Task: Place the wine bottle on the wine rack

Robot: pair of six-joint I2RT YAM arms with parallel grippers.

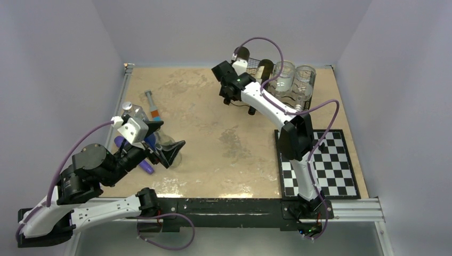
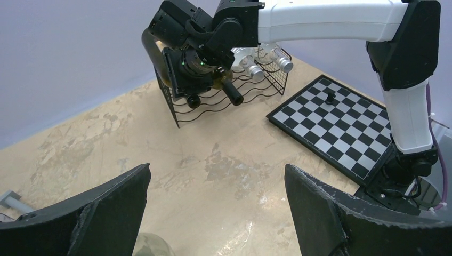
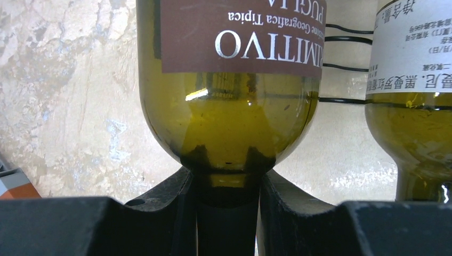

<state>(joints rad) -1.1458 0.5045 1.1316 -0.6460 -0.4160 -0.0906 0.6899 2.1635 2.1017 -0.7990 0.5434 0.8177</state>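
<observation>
The right gripper (image 3: 228, 184) is clamped around the neck of the Primitivo wine bottle (image 3: 229, 80). The bottle's body stretches straight away from the claw toward the far edge of the desk, its long axis in line with the fingers. It sits at the left end of the wine rack (image 2: 208, 109) in the far right corner, just beside a second green bottle (image 3: 410, 133). We cannot tell whether it already rests on the wires. The left gripper (image 2: 217, 170) hangs spread wide near the left edge, well apart, so we judge that seating the bottle falls to the right arm.
</observation>
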